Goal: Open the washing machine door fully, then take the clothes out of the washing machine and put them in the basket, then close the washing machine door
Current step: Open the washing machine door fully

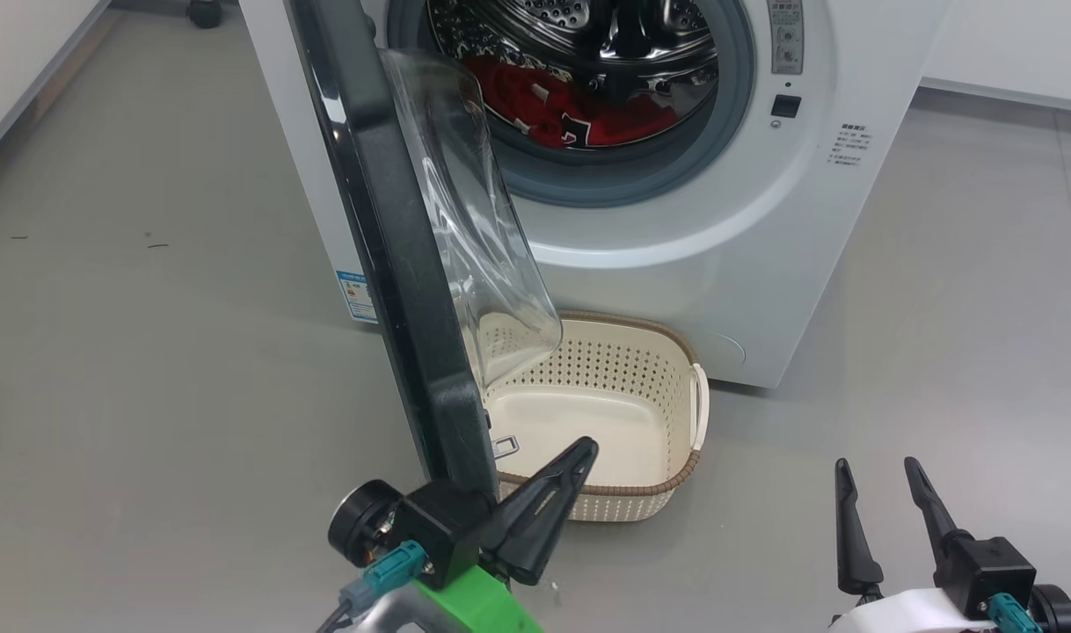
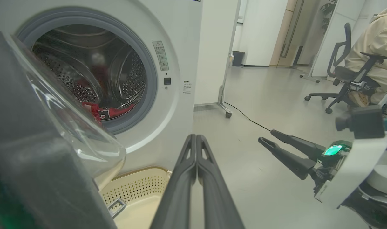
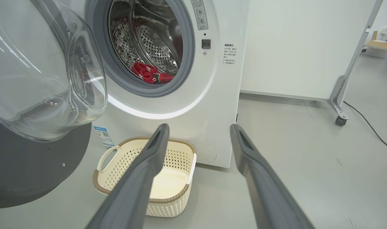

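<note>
Two things could go wrong here. The washing machine door [image 1: 386,220] sticks out from the washing machine [image 1: 676,264], only part way open. Its glass bowl [image 1: 474,220] hangs over the basket [image 1: 628,503]. The basket sits on the floor right in front of the machine, with nothing in it. The clothes [image 1: 544,105] lie red at the bottom of the drum.

The left end effector [image 1: 584,450] has its fingers pressed tight together and holds nothing. It is well above the floor, just beside the free edge of the door, on the glass side, above the near rim of the basket. I cannot tell if it touches the door. I think its job now is to push the door wider. The door is shiny and smooth, so the thin fingers could slip off the edge, and the door might swing back. If the arm dips, it could bump the basket and shove it away.

The right end effector [image 1: 877,466] is spread wide and empty, well apart from the door. If it reaches for the clothes before the door is wide open, the bowl would be in the way, and the clothes could miss the basket.
</note>
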Robot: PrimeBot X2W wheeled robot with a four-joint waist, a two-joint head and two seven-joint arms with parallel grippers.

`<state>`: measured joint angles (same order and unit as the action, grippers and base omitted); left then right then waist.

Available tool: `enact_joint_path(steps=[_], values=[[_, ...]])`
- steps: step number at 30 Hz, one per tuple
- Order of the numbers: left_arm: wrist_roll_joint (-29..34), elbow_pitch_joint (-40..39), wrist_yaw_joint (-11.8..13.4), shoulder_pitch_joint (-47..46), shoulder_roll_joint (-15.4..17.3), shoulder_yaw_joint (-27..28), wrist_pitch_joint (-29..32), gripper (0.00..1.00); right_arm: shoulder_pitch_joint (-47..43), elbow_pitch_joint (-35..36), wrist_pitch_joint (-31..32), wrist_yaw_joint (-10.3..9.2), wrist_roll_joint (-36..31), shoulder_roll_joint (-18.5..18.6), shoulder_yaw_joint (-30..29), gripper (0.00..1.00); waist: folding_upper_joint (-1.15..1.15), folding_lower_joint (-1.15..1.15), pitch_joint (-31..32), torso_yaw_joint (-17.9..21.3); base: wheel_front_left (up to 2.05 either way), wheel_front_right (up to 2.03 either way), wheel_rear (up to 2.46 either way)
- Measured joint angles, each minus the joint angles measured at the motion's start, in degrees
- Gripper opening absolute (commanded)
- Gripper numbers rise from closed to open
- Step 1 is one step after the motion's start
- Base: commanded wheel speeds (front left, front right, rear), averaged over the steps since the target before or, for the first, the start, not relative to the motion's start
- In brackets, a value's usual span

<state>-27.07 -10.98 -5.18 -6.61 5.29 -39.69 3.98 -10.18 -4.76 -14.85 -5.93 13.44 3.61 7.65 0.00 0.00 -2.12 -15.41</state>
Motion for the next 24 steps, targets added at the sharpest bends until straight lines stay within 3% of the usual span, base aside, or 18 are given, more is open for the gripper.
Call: enact_joint_path(steps=[14,24], values=[[2.0,6.8,4.0,0.0,1.5,4.2,1.1,0.0,0.1,0.0,0.0,0.41,-0.4,-0.1,-0.2,1.0,0.0,0.0,-0.3,0.3,0.0,0.0,0.0],[2.0,8.0,4.5,-0.2,1.2,4.7,1.0,0.0,0.1,-0.1,0.0,0.49,-0.4,-0.4,-1.3,1.0,0.0,0.0,-1.1,-0.1,0.0,0.0,0.0]])
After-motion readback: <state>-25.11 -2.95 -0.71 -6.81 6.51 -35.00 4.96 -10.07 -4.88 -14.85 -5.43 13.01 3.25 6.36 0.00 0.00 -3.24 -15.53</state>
